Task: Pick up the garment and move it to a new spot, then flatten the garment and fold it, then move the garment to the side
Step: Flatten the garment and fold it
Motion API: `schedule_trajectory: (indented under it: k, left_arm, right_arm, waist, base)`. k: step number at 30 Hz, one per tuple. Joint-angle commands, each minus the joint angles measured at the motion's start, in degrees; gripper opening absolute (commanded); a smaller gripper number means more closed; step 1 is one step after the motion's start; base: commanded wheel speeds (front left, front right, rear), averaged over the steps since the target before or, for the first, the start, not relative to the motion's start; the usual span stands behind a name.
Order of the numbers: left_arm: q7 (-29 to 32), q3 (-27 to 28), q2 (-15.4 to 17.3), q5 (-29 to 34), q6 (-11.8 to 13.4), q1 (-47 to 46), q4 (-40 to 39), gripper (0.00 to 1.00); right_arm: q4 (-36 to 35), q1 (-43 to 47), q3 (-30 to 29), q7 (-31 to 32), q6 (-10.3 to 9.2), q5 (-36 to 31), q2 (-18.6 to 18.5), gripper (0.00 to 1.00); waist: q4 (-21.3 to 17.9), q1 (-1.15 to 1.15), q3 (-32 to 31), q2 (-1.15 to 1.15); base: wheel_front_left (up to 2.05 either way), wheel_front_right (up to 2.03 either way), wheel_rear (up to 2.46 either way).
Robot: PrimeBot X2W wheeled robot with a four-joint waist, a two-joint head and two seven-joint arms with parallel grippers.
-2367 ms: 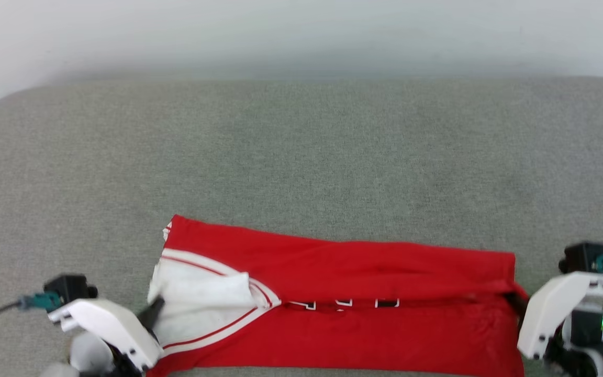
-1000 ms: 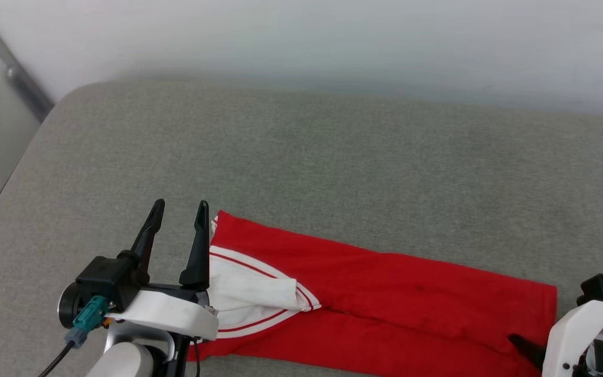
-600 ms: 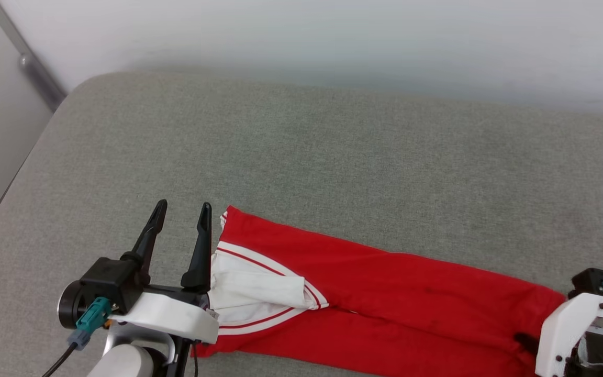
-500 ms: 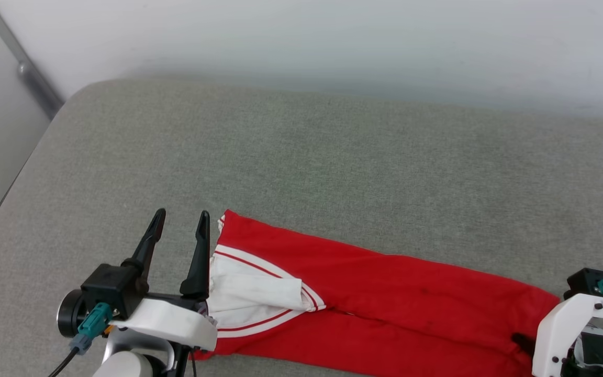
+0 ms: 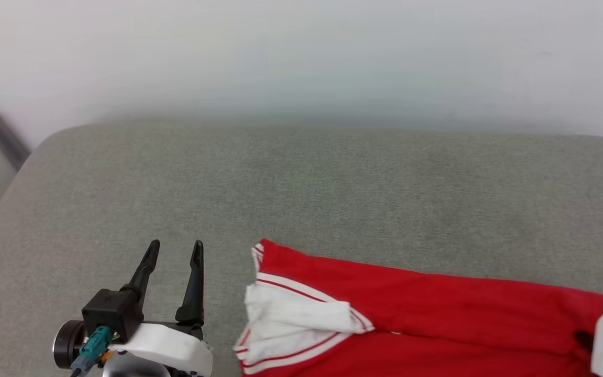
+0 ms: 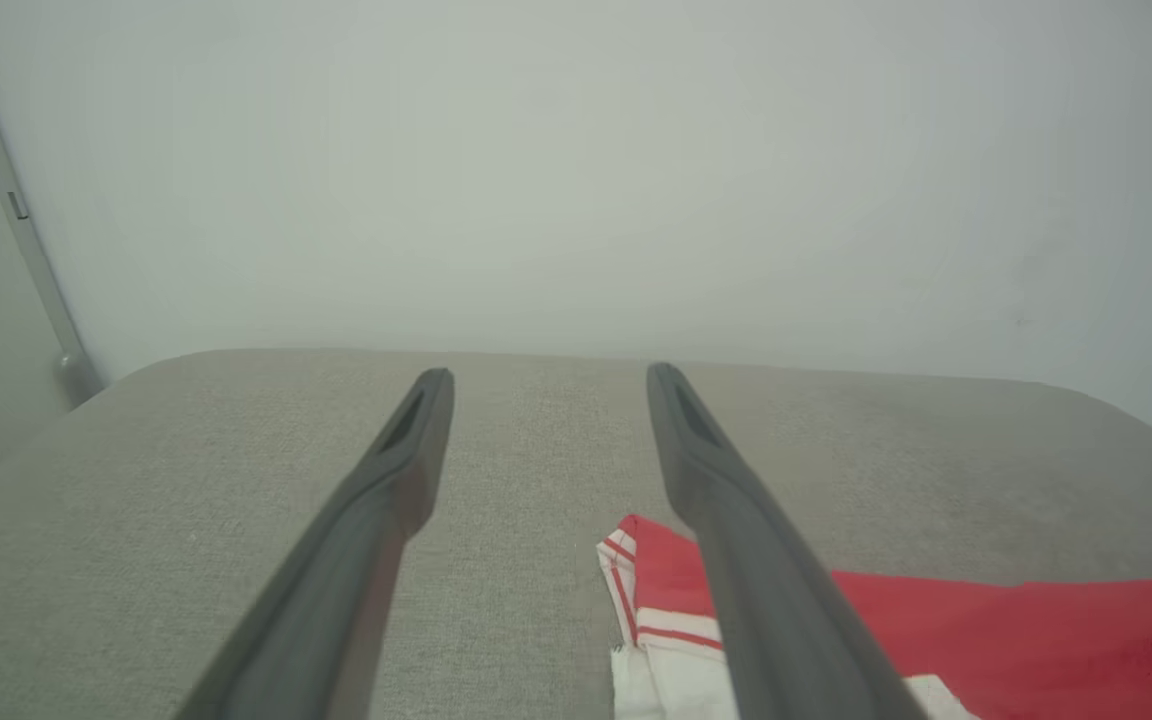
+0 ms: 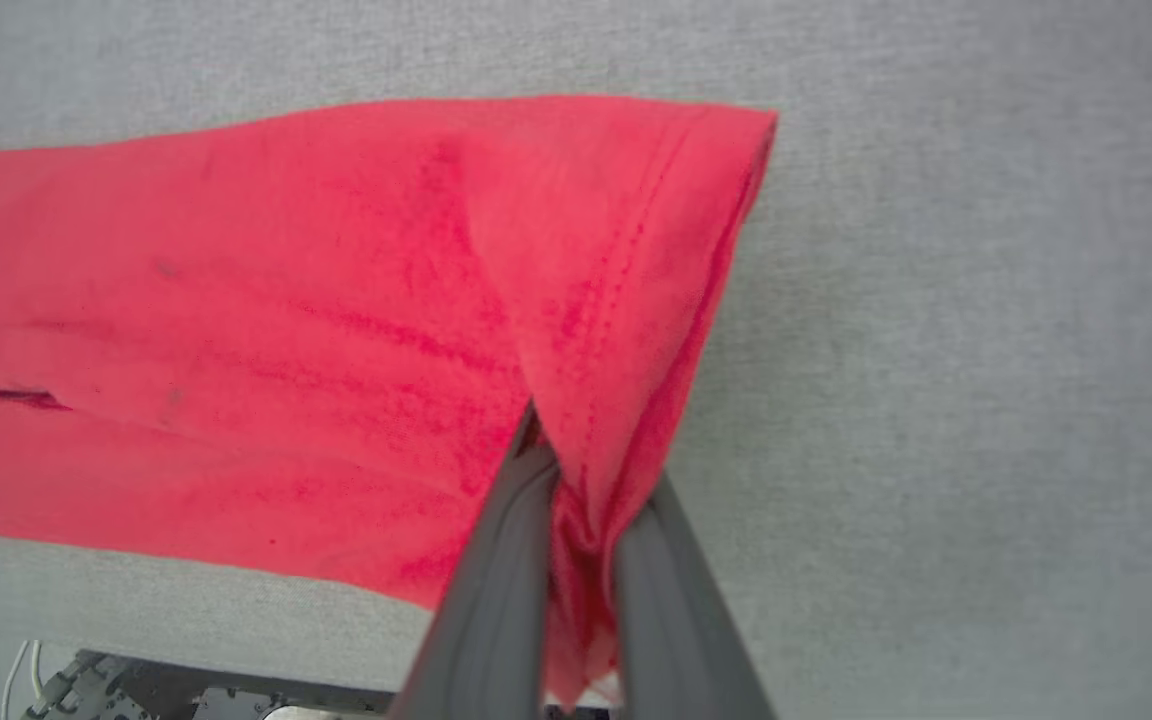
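- The right gripper [image 7: 591, 470] is clamped on the garment [image 5: 437, 319]. Its two fingers [image 7: 496, 600] pinch a bunched corner of the red hem, and cloth gathers between and around them.
- From that pinch the garment runs off to this gripper's left as a long folded band, lying flat on the grey cushion [image 5: 301, 183].
- A hold on one end corner looks meant to lift this end and fold it back over the band.
- The left gripper [image 5: 176, 244] is spread wide and holds nothing, raised well over bare cushion.
- The garment's other end, with the white sleeve panel [image 5: 291, 319], lies to the left gripper's right, near it but apart. From there the gripper seems ready to take that end if needed.
- No brand, label or writing can be read. The only markings are thin red stripes [image 5: 286, 285] edging the white trim.
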Motion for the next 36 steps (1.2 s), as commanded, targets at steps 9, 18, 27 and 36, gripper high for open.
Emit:
schedule_trajectory:
  k: [9, 18, 27, 36]
  left_arm:
    - [0.41, -0.55, 0.36, 0.34, 0.54, 0.81, -0.06, 1.0]
    - [1.26, -1.64, 0.29, 0.48, 0.01, -0.79, 0.09, 1.0]
    - [1.76, -2.93, -0.46, 0.57, -1.14, -2.67, 0.91, 1.0]
    - [1.36, -3.75, -1.41, 0.34, -1.97, -4.64, 2.27, 1.0]
  right_arm:
    - [-4.4, -2.28, -12.31, 7.19, -0.07, 0.24, 5.68, 0.0]
    - [1.83, -7.22, -14.79, 20.22, -0.06, 28.71, 14.27, 0.0]
    - [9.2, -9.41, 3.59, 10.42, -0.06, 44.59, 14.1, 0.0]
    - [13.97, -13.99, 21.46, -2.98, -0.06, 45.71, 14.08, 0.11]
  waist:
    - [-2.11, 0.0, -0.39, 0.0]
    - [-0.53, 0.0, -0.52, 0.0]
    - [2.32, 0.0, 0.35, 0.0]
    - [6.25, 0.0, 2.51, 0.0]
  base:
    - [0.0, 0.0, 0.0]
    - [0.0, 0.0, 0.0]
    - [0.0, 0.0, 0.0]
    - [0.0, 0.0, 0.0]
